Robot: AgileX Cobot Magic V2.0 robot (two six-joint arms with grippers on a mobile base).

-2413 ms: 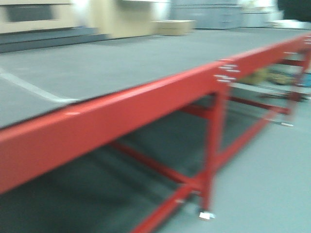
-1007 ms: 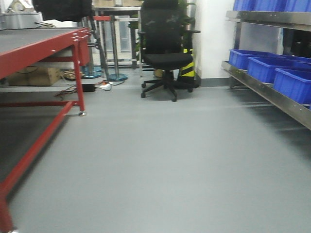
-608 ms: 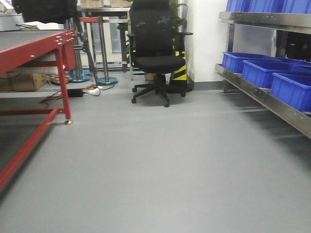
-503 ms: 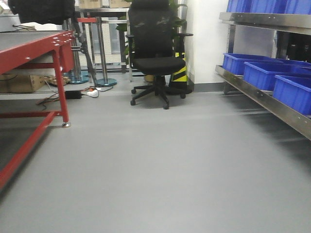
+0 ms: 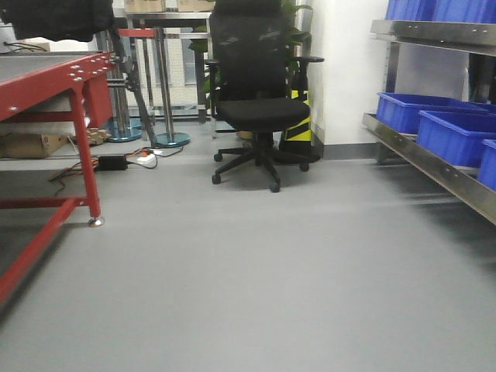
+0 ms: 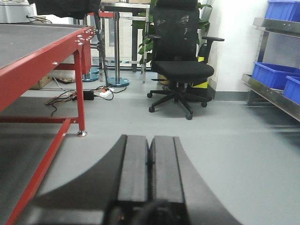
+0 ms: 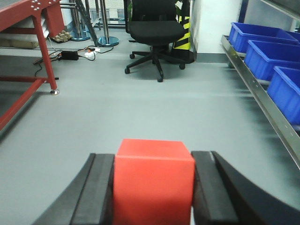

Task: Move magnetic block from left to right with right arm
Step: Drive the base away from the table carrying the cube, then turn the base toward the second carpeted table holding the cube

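In the right wrist view the magnetic block [image 7: 153, 180], a plain red cube, sits clamped between the two black fingers of my right gripper [image 7: 153, 161], held above the grey floor. In the left wrist view my left gripper [image 6: 150, 140] is shut, its two black pads pressed together with nothing between them. Neither gripper nor the block shows in the front view.
The red-framed table [image 5: 54, 77] stands at the left, with cables and a power strip [image 5: 116, 161] on the floor beside its leg. A black office chair [image 5: 260, 108] is ahead. Steel shelving with blue bins [image 5: 457, 132] runs along the right. Open grey floor [image 5: 256, 271] lies between.
The front view has swung from the red table's edge toward the chair and the shelving, and over the last half second it has drifted slightly so that the chair and bins sit further right.
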